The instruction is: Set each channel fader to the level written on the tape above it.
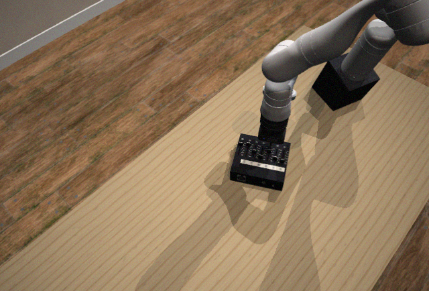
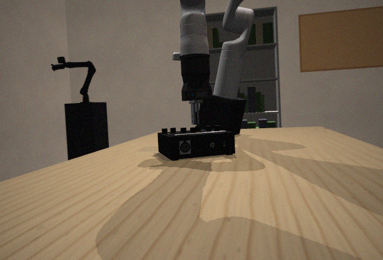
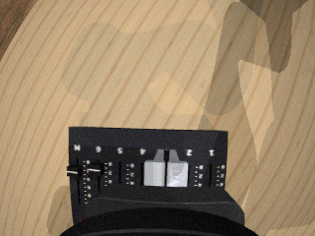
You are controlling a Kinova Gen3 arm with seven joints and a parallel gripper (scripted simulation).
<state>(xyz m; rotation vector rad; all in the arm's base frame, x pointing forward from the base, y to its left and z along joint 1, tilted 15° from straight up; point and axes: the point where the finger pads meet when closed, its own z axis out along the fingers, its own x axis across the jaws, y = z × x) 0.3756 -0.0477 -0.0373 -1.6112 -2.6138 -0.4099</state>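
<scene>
The lighting desk [image 3: 149, 141] sits directly beneath the tool [image 3: 165, 172], whose fingers are pressed together, holding nothing.

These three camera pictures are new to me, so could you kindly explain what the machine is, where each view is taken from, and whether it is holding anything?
The grey machine is a single robot arm standing on a black base on a wooden table. At its tip is a gripper, two small fingers that can pinch.

The top picture looks down from above. The exterior one looks across the table from low in front. The wrist picture comes from a camera on the arm itself, looking down past the fingers.

On the table stands a small black lighting desk with a row of sliding faders and a pale tape strip carrying the written levels.

The gripper is shut and holds nothing. Its closed fingers point down over the middle faders, probably to push one; whether they touch a cap cannot be told.
</scene>
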